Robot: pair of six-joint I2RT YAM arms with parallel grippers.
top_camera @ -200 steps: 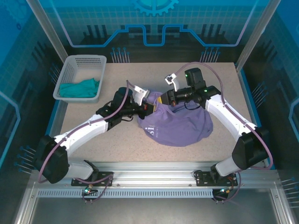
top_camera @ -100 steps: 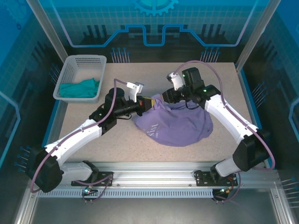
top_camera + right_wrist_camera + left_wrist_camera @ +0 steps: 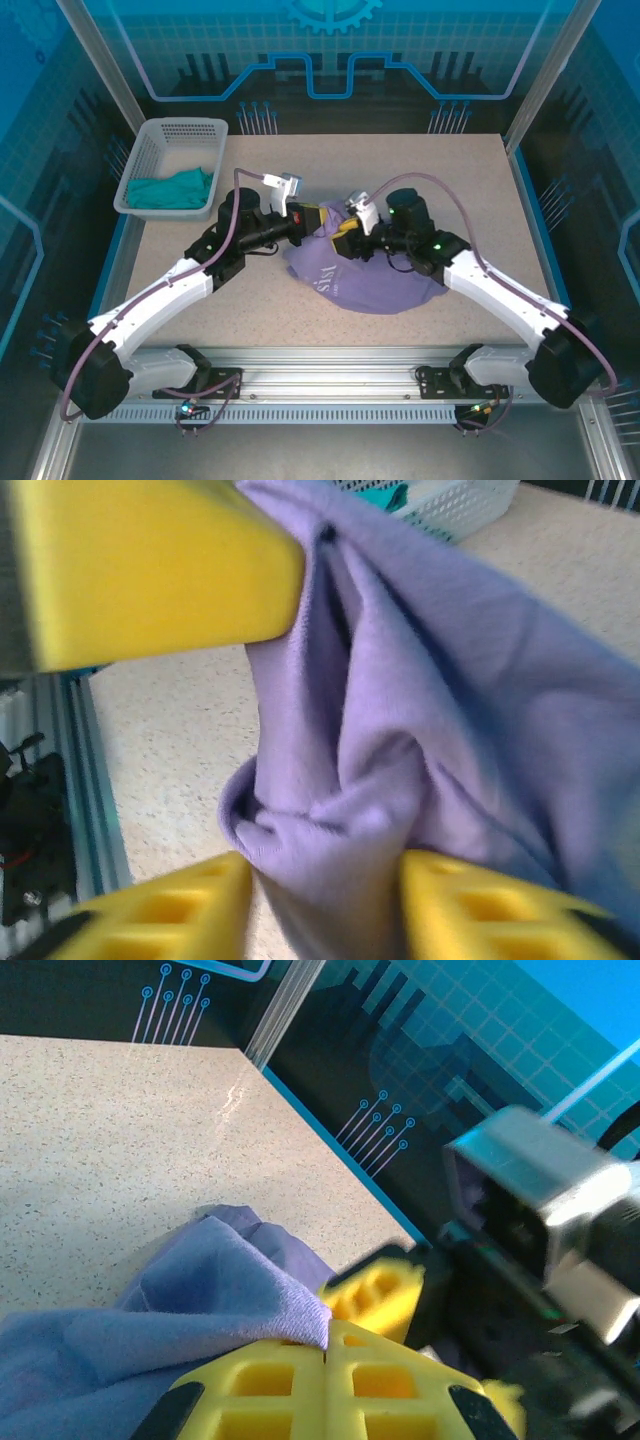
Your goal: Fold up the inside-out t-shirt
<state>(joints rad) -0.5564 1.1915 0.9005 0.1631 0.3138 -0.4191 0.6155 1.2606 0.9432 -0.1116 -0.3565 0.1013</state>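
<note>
Fold not started: the inside-out t-shirt [image 3: 385, 275] is found crumpled at mid table [image 3: 470, 180].
An edge is clamped by the left gripper [image 3: 325, 1345]; a bunch is straddled by the right gripper [image 3: 325, 905], and whether it is gripped cannot be told.

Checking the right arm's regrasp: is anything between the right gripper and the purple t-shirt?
Nothing visible stands between them. The t-shirt hangs between the fingers of the right gripper, and the left gripper pinches a fold close beside it.
</note>
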